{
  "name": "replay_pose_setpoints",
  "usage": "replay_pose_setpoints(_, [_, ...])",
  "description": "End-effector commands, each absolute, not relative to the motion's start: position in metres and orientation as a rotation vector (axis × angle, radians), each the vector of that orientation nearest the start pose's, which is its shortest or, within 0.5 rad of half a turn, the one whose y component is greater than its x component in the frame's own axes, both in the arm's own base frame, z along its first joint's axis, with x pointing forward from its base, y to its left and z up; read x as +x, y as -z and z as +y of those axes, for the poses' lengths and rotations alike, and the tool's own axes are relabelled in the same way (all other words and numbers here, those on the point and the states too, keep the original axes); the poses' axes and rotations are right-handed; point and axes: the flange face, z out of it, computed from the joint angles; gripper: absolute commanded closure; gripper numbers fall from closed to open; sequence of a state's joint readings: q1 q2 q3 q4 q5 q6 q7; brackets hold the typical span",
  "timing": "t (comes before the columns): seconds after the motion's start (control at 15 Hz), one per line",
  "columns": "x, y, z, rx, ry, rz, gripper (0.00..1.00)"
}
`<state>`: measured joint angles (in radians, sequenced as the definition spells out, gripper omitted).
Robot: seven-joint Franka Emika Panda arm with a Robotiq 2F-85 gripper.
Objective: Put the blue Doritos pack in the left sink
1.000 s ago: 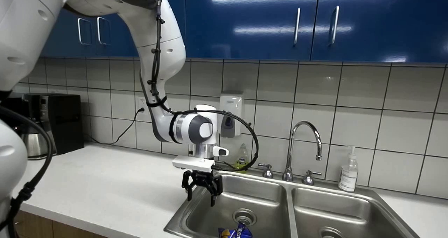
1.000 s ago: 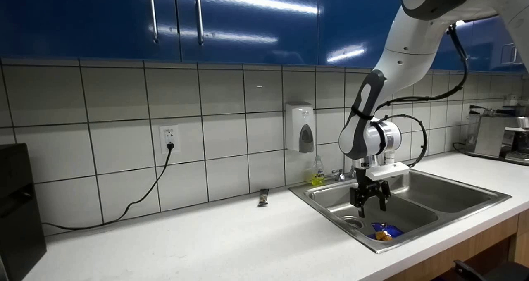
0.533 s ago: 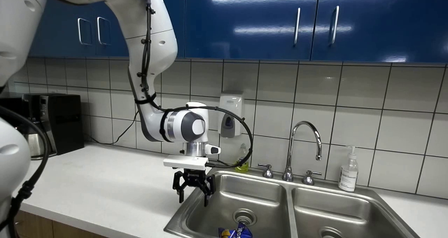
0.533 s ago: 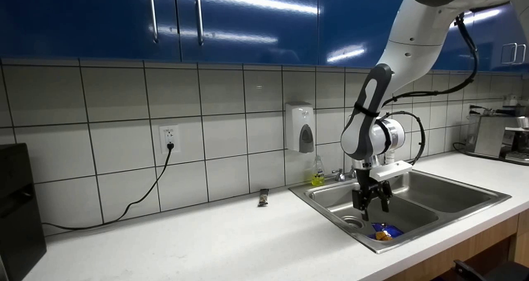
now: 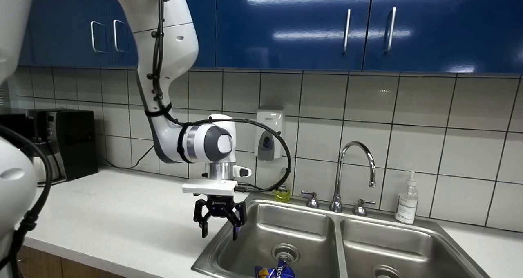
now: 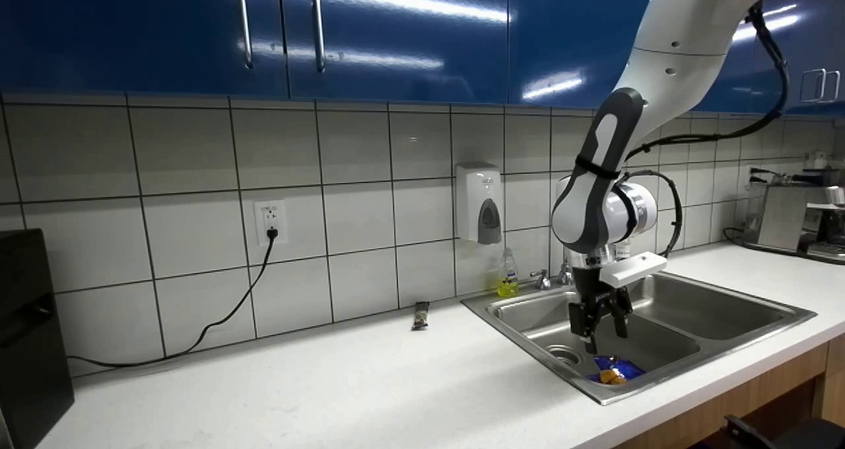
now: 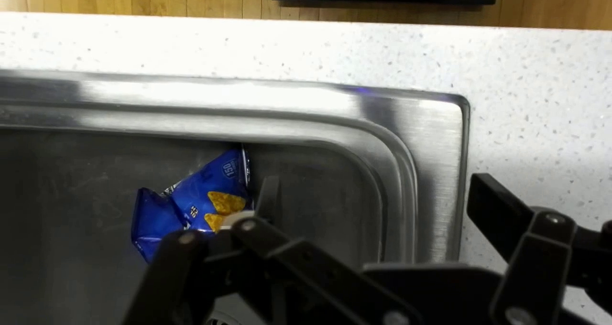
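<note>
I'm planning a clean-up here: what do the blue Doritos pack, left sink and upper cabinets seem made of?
Blue Doritos pack: thin, glossy film, plastic or foil; creased and shiny.
Left sink: probably brushed stainless steel; grey metal with soft, streaky reflections.
Upper cabinets: smooth, glossy blue, paint or laminate unclear; bright white reflected streaks.

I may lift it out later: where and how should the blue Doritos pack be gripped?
Probably at the crease beside the chip print on the blue Doritos pack, coming down from above. The foil looks folded there, giving the open gripper something to pinch. The pack lies low in the left sink, whose walls would likely hinder a sideways approach.
</note>
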<state>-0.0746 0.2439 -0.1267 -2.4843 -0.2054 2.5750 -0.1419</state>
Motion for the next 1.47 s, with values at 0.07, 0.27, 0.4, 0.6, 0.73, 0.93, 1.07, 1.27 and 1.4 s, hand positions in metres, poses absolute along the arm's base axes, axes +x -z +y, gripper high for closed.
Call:
replay_pose_setpoints(0.07, [0.446,-0.185,-0.09,-3.222,-0.279,-0.203,0.0])
replay_pose_setpoints(0.27, [0.446,-0.185,-0.09,-3.222,-0.279,-0.204,0.0])
replay_pose_setpoints(0.4, [0.446,-0.185,-0.09,-3.222,-0.279,-0.204,0.0])
replay_pose_setpoints(0.6, [0.446,-0.185,-0.09,-3.222,-0.28,-0.205,0.0])
replay_pose_setpoints(0.73, [0.446,-0.185,-0.09,-3.222,-0.28,-0.205,0.0])
replay_pose_setpoints(0.93, [0.434,-0.187,-0.078,-3.206,-0.242,-0.26,0.0])
replay_pose_setpoints(1.07, [0.428,-0.185,-0.071,-3.199,-0.218,-0.284,0.0])
replay_pose_setpoints(1.27, [0.417,-0.181,-0.06,-3.178,-0.163,-0.315,0.0])
replay_pose_setpoints(1.4, [0.411,-0.181,-0.055,-3.165,-0.121,-0.327,0.0])
